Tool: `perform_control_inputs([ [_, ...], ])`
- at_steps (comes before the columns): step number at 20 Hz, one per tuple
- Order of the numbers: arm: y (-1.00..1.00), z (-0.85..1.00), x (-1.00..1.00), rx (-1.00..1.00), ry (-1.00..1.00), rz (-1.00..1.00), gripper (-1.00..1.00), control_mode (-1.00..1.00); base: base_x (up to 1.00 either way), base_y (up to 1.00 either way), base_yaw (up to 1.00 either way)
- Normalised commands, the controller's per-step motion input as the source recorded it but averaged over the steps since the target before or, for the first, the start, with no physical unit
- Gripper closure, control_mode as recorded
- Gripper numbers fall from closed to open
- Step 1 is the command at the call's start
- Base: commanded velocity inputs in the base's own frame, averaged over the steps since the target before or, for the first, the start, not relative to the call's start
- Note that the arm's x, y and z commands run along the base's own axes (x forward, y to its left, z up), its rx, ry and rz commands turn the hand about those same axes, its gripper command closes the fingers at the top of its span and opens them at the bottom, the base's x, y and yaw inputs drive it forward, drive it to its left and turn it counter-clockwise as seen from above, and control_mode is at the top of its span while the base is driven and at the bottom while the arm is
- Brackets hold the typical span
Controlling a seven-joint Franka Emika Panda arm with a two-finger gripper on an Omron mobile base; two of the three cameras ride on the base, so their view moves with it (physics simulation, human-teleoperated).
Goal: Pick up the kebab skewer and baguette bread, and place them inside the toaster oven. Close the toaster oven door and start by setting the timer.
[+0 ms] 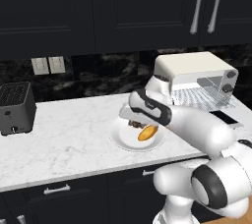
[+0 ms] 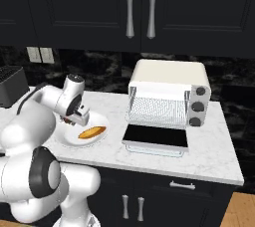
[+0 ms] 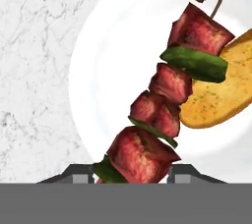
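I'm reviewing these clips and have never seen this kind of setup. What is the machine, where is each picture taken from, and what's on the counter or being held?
This is a rendered kitchen. The machine is a white robot arm on a mobile base. Two pictures come from cameras on that base, behind the arm to its left and right; the third looks along its end effector.

On the marble counter sits a white plate carrying the kebab skewer and the baguette bread. To its right stands the toaster oven, with the toaster oven door folded down open. A black slot toaster sits at far left.

The end effector is down at the plate, its fingers on either side of the skewer's lower end, apparently closed on it.
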Motion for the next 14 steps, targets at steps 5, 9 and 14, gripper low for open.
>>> perform_control_inputs([
  [5, -0.97, 0.33, -0.14, 0.0, 0.0, 0.21, 1.0, -1.0, 0.0, 0.0, 0.0],
  [9, -1.0, 0.08, 0.0, -0.01, 0.0, 0.2, 1.0, -1.0, 0.0, 0.0, 0.0],
  [14, -0.99, 0.04, 0.0, -0.03, 0.0, 0.25, 1.0, -1.0, 0.0, 0.0, 0.0],
])
